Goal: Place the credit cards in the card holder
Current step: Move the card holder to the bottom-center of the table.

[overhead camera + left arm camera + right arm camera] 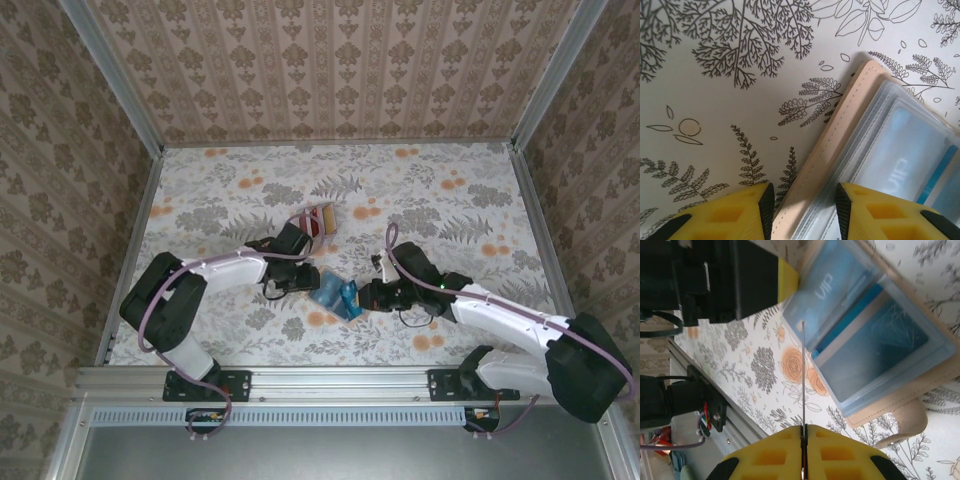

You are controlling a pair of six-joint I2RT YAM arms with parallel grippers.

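The small pinkish-tan leather-like folding card holder (335,293) lies opened flat at the middle of the floral tabletop (450,200). Its grey-blue pockets face up, and a blue card (825,295) marked VIP sits in one. The left gripper (804,210) stands part-open astride the stitched left edge, one finger over the pockets, probably pinning it against sliding. The right gripper (802,432) is clamped on a thin plastic credit card (802,375), seen edge-on, though its blue colour shows from above. Held this way, its leading edge can probably slip into a pocket mouth. The card holder lies between the two grippers, partly under the held card.
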